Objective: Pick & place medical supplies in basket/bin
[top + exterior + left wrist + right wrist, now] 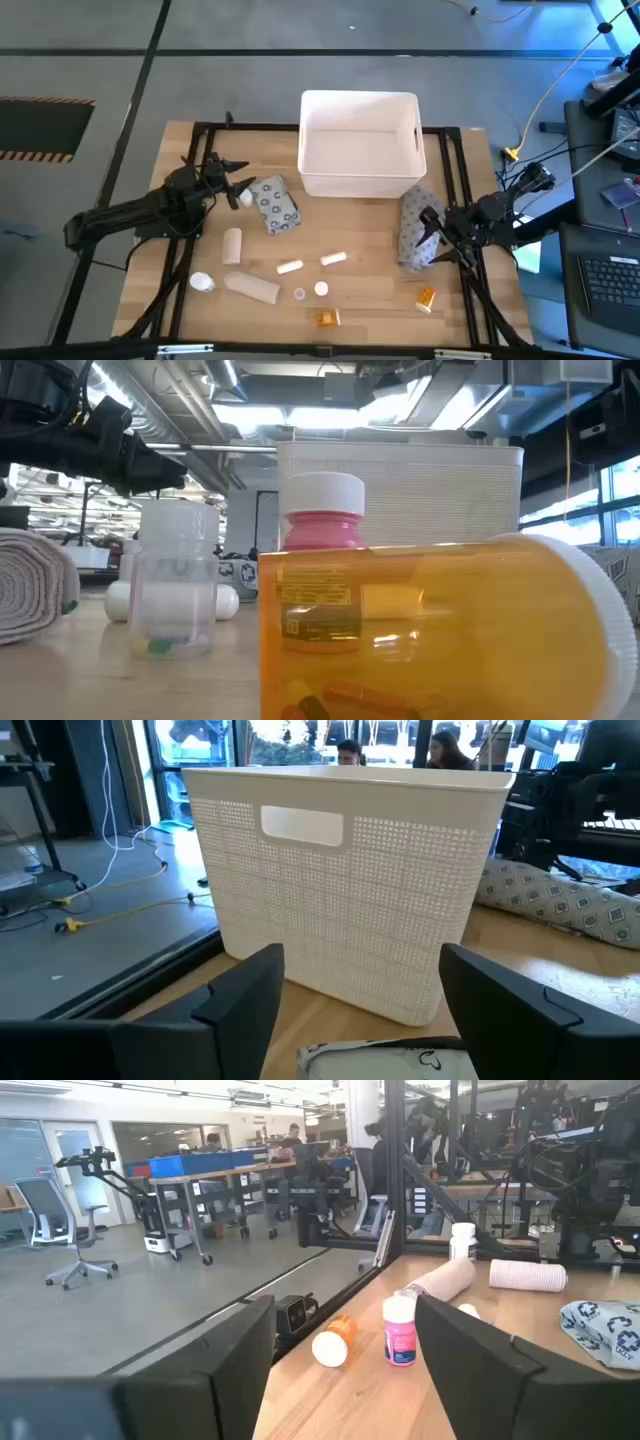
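White rectangular plastic tub (358, 145) appears empty; nothing placed yet. Orange pill bottles (426, 298), white rolls (232, 245) and grey circle-printed packet (275, 205) lie before it on the wooden surface. Left gripper (237, 183) and right gripper (430, 238) held wide, empty, flanking tub.

One white tub (358, 142) stands between the two pincers. Two grey printed packets (274, 206) lie on the surface (370, 300), one beside each pincer. One orange pill bottle sits near the right pincer (432, 240), another at the front middle of the surface, two white rolls (232, 245) near the left pincer (238, 182).
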